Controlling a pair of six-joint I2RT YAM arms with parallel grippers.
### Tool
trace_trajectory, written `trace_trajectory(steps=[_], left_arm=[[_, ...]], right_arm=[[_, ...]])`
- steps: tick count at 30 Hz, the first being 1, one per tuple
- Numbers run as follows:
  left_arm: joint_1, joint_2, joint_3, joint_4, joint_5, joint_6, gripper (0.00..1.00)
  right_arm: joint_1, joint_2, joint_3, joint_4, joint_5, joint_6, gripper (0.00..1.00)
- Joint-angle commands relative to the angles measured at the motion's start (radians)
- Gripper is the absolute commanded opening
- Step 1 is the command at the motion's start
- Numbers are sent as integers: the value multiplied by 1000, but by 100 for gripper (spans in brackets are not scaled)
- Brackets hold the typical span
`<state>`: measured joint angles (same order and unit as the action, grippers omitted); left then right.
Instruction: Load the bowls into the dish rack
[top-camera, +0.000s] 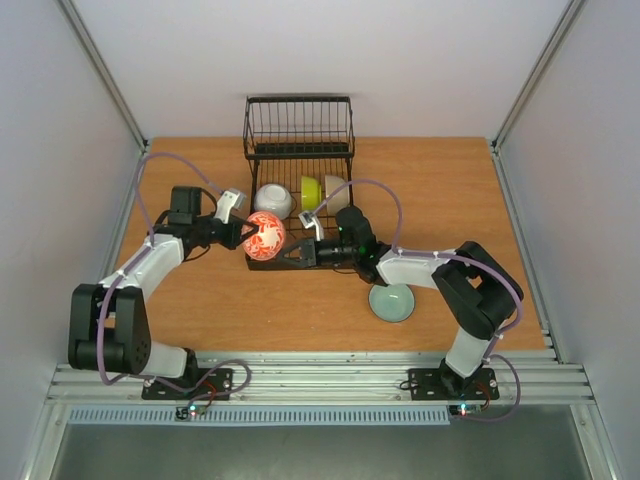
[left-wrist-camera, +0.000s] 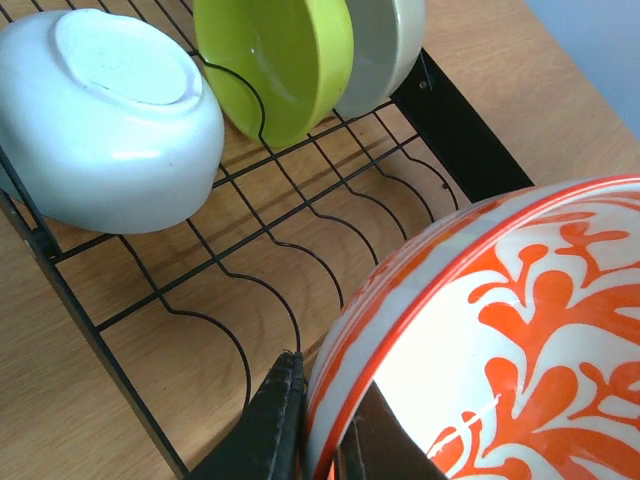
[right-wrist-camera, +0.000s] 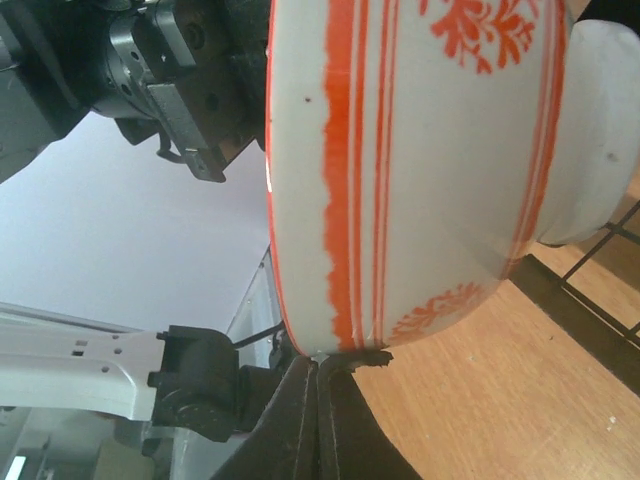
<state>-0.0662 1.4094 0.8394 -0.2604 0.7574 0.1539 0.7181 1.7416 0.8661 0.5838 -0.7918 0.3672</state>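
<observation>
L gripper (left-wrist-camera: 318, 440) clamped on rim of white round ceramic bowl w/ red pattern (left-wrist-camera: 500, 330), held on edge over near end of black wire dish rack (left-wrist-camera: 250, 250). R gripper (right-wrist-camera: 318, 380): jaws nearly together, tips at that bowl's lower rim, can't tell if pinching. Plain white bowl (left-wrist-camera: 105, 115) tilted base-up in rack; yellow-green bowl (left-wrist-camera: 275, 60) and cream bowl (left-wrist-camera: 385, 45) on edge in prongs. Pale teal bowl (top-camera: 391, 302) on wooden table (top-camera: 200, 310), by R arm.

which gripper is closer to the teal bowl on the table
Right. The right gripper is back-left of the teal bowl; the left gripper is farther left, past the red-patterned bowl.
</observation>
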Motion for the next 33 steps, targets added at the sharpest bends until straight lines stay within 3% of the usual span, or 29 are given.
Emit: trace_trajectory(steps=[1, 4, 5, 6, 8, 12, 25, 33], left_arm=[[-21, -10, 13, 21, 141, -17, 0], [-21, -10, 13, 21, 141, -19, 0], [-21, -9, 13, 21, 141, -19, 0], [-21, -9, 13, 21, 141, -18, 0], [-21, -9, 14, 20, 144, -19, 0], [-21, -9, 14, 17, 163, -13, 0], [-20, -28, 47, -110, 278, 88, 1], [4, -114, 15, -71, 257, 69, 0]], right_arm=[[-5, -8, 3, 92, 22, -2, 1], [-5, -14, -2, 88, 30, -6, 2], [-6, -18, -2, 82, 35, -10, 10], [-5, -21, -4, 77, 40, -17, 29], [-6, -30, -16, 79, 51, -24, 56], [-5, -49, -21, 42, 98, -47, 81], [-11, -109, 38, -141, 184, -150, 84], [-15, -130, 26, -171, 212, -162, 85]])
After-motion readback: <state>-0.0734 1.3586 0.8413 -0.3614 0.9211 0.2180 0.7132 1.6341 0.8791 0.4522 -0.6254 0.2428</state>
